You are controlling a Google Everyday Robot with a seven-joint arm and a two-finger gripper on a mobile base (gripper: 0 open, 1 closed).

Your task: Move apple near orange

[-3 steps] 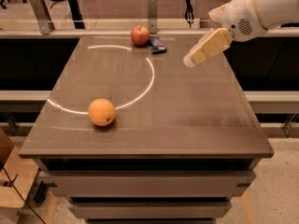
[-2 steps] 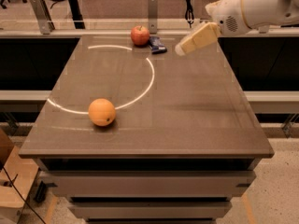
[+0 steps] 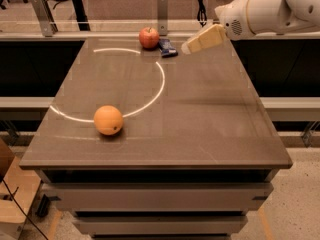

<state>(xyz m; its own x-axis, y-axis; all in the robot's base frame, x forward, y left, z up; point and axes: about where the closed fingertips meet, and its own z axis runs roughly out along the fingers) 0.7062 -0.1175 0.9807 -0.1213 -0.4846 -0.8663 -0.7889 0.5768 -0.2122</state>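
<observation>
A small red apple (image 3: 149, 37) sits at the far edge of the brown table (image 3: 210, 129). A round orange (image 3: 108, 120) lies near the table's front left, on a white arc drawn on the top. My gripper (image 3: 192, 45) hangs above the far right part of the table, to the right of the apple and apart from it, with nothing in it. The white arm reaches in from the upper right.
A small dark blue object (image 3: 167, 47) lies just right of the apple, between it and my gripper. A metal post (image 3: 162, 6) stands behind the table. A rail runs along the far side. A cardboard box (image 3: 12, 194) sits on the floor at the lower left.
My gripper has moved left and toward the far edge of the table, closer to the apple. The apple and the orange have not moved.
</observation>
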